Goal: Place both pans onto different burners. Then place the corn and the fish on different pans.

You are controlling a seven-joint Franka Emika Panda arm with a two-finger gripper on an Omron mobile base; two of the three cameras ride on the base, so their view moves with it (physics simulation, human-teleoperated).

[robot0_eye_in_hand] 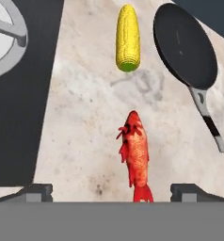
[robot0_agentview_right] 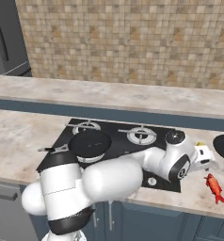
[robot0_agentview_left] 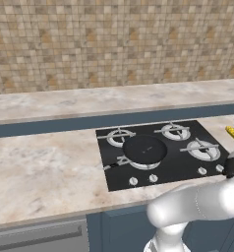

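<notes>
Fish dead ahead, second pan not on the stove yet

Tool [robot0_eye_in_hand: 111,193] is hanging over the table [robot0_eye_in_hand: 85,117] with its fingers spread wide apart and nothing between them. The fish [robot0_eye_in_hand: 136,153] lies right in line with it, flat on the table, tail toward the fingertips. The corn [robot0_eye_in_hand: 127,37] sits further out, past the fish's head, well apart from it. Beside the corn is 1 pan [robot0_eye_in_hand: 184,44], handle pointing back toward the tool, also on the table and not on any burner.

From the left base view, the other pan [robot0_agentview_left: 144,149] looks like it's sitting on the front-left burner [robot0_agentview_left: 138,160], so I'd call the job about a quarter done.

What could go sideways: if the tool goes for the fish now, only 1 pan is on the stove to take it, and the second pan has yet to be moved. The fish is flat and thin too, so the fingers could scrape the table or pinch only the tail and drop it. Reaching for the pan's skinny handle risks it swinging into the corn and rolling it away.
</notes>
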